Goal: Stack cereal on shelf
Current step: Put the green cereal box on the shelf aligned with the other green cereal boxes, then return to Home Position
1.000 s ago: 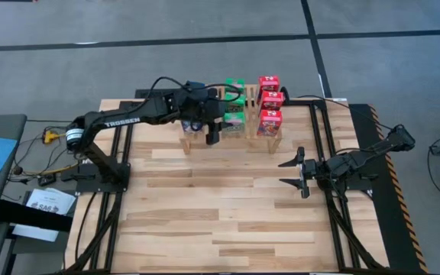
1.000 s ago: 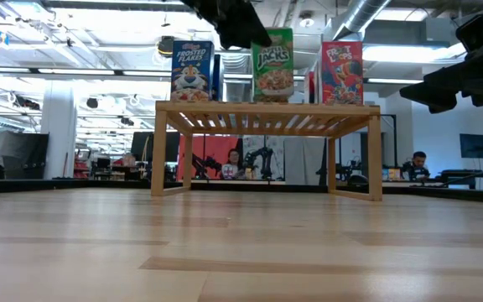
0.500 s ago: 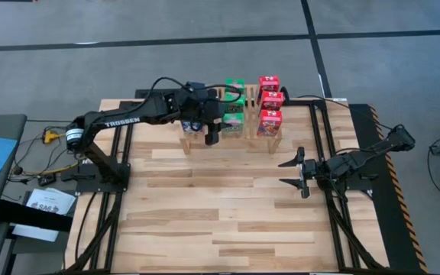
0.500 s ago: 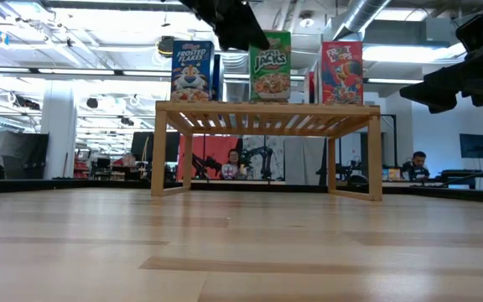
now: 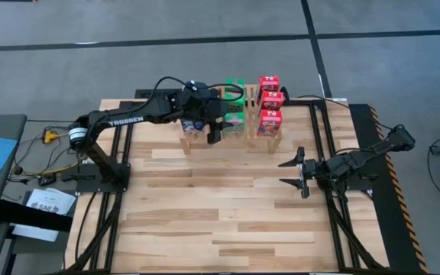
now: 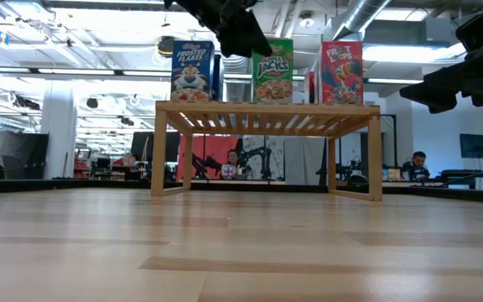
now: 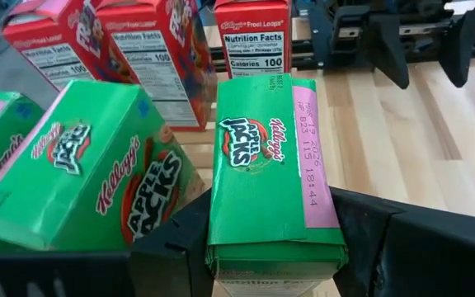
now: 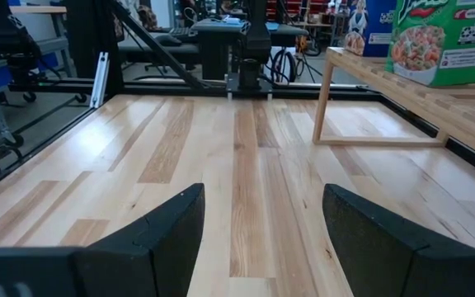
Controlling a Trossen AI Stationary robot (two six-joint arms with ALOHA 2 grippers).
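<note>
**A:** Where's the box in play?

**B:** The small green Apple Jacks cardboard box [image 7: 272, 169] is clamped between the dark fingers of the left gripper [image 5: 213, 131], jaws nearly closed on its sides. It sits at the front of the middle row on the light slatted wooden rack [image 6: 267, 113], with another green box [image 7: 81, 177] just behind it, leaning a little.

**A:** Anything different from a moment ago?

**B:** Yes. In the low view the held box has come down: a second back its bottom edge hung tilted above the slats, and now it stands upright with its base at the rack top. I'd judge it is seated, or very nearly.

**A:** And around it?

**B:** On one side of it, the blue Frosted Flakes box [image 6: 192, 71] stands at the rack's front; on the other, the red Froot Loops box [image 6: 342, 72], with two more red boxes [image 5: 269, 82] in a row behind, seen from above.

**A:** The other arm?

**B:** The right gripper [image 5: 299, 172] waits over the plank tabletop [image 5: 205, 206], well apart from the rack, fingers spread about halfway and holding nothing.

**A:** So what remains?

**B:** Probably only the release of this box.
</note>
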